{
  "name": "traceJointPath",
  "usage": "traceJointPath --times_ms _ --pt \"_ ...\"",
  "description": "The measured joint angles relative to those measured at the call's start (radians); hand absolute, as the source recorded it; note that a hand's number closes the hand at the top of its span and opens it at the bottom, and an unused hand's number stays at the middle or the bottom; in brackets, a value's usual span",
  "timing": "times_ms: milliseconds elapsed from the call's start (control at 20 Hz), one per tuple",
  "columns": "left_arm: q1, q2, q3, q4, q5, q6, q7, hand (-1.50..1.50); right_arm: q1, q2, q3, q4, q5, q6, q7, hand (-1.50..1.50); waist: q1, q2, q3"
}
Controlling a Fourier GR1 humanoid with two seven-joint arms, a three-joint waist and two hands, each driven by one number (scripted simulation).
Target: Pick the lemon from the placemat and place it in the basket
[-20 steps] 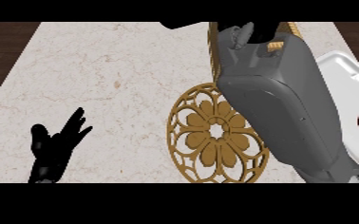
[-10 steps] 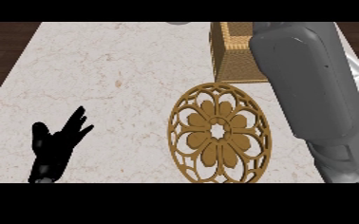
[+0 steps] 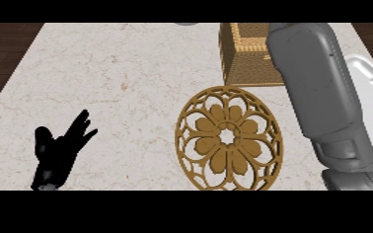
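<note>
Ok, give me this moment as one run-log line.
left hand: open, resting lower left | right forearm: stretched beside basket, hand out of view | placemat: no lemon visible | counter

A pale marbled counter point(image 3: 124, 74) lies under the left hand point(image 3: 62, 148) and beyond it, with a dark wood strip point(image 3: 15, 44) bordering it up and left of that hand. Far off to the hand's right sits a white object point(image 3: 362, 79) — partly hidden

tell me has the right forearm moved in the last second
Yes. The right forearm has swung from leaning across the basket to lying along the view's right side, beside the placemat. Its robot hand is now out of view.
</note>
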Motion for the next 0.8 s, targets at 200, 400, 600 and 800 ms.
traceJointPath --times_ms 200,400,600,800 --pt "0.009 -0.011 0.001 0.002 0.0 -0.01 -0.026 0.0 0.049 -0.004 -0.046 0.062 -0.049 -0.037 -0.119 1.5 0.001 0.001 0.0" --pt "-0.008 -0.006 0.009 0.019 -0.013 -0.009 -0.002 0.0 0.058 -0.008 -0.079 0.121 -0.086 -0.052 -0.205 1.5 0.0 0.0 0.002" --pt "0.003 -0.014 0.003 0.002 -0.023 -0.004 -0.008 0.0 0.069 -0.052 -0.052 0.206 0.013 -0.09 -0.169 1.5 0.0 -0.001 0.002" --pt "0.009 -0.02 0.002 -0.009 -0.03 -0.001 -0.001 0.0 0.09 -0.088 -0.025 0.257 0.046 -0.056 -0.213 -1.5 -0.002 -0.002 0.001"
